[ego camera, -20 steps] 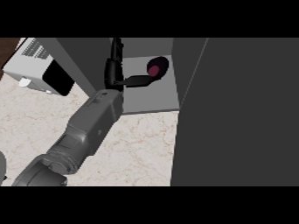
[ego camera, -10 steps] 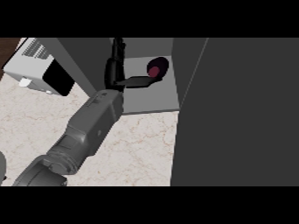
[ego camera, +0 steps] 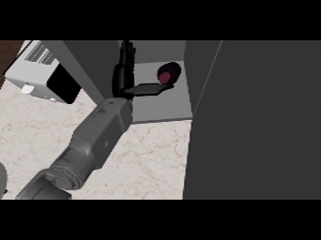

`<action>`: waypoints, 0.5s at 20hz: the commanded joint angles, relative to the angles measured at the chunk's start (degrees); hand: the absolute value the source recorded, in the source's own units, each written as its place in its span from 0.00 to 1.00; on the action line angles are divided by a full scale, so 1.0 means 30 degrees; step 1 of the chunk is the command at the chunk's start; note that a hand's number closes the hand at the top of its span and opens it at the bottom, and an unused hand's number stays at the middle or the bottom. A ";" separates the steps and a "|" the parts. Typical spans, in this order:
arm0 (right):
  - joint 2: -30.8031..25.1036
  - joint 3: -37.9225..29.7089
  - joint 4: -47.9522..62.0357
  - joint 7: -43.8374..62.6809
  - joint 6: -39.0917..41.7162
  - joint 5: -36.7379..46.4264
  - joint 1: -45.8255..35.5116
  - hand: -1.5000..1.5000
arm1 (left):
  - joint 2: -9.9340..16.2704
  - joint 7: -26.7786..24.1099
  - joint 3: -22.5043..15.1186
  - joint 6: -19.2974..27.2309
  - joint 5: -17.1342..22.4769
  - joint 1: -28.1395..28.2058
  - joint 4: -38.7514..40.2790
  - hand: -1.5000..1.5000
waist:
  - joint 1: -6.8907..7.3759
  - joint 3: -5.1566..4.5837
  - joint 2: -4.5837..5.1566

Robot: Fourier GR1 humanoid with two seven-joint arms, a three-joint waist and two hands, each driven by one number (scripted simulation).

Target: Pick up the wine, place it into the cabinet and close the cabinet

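Observation:
The wine bottle (ego camera: 168, 74), dark with a maroon top, leans over on the pale cabinet shelf (ego camera: 162, 111) near its right wall. My left hand (ego camera: 125, 77) reaches into the cabinet just left of the bottle. Its fingers point straight up along the cabinet's left side. The thumb (ego camera: 148, 89) sticks out to the right, ending just below the bottle. The hand is open and not curled round the bottle. My grey forearm (ego camera: 97, 136) runs down to the lower left. The right hand does not show.
A white appliance (ego camera: 33, 70) with a black front (ego camera: 63, 87) sits on the marble counter (ego camera: 149, 159) at the upper left. A tall dark cabinet panel (ego camera: 260, 117) fills the right half of the view beside the open shelf.
Hardly anything: the thumb sits a touch lower beside the bottle. The bottle and forearm have not moved.

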 commanded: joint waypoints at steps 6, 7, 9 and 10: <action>-0.0114 -0.0087 0.0326 -0.0108 -0.0256 0.0101 -0.0218 0.00 | 0.0035 0.0486 -0.4045 0.1006 0.3142 0.3618 -0.3528 0.00 | 0.0383 0.0015 -0.0180; -0.0439 -0.0961 -0.1052 0.1475 -0.0569 -0.0745 -0.0689 0.00 | 0.0035 0.0627 -0.4551 0.1140 0.3172 0.4429 -0.4671 0.00 | 0.0771 0.0018 -0.0329; -0.0249 -0.0288 -0.0022 -0.0707 0.0041 0.0087 0.0789 0.00 | 0.0036 0.1721 -0.6905 0.2851 0.4369 0.4974 -0.6820 0.00 | 0.0579 0.0027 -0.0259; -0.0566 -0.0927 -0.0992 0.0003 -0.0034 -0.0333 0.0714 0.00 | 0.0036 0.1633 -0.7413 0.3079 0.4410 0.6259 -0.8101 0.00 | 0.0938 0.0031 -0.0342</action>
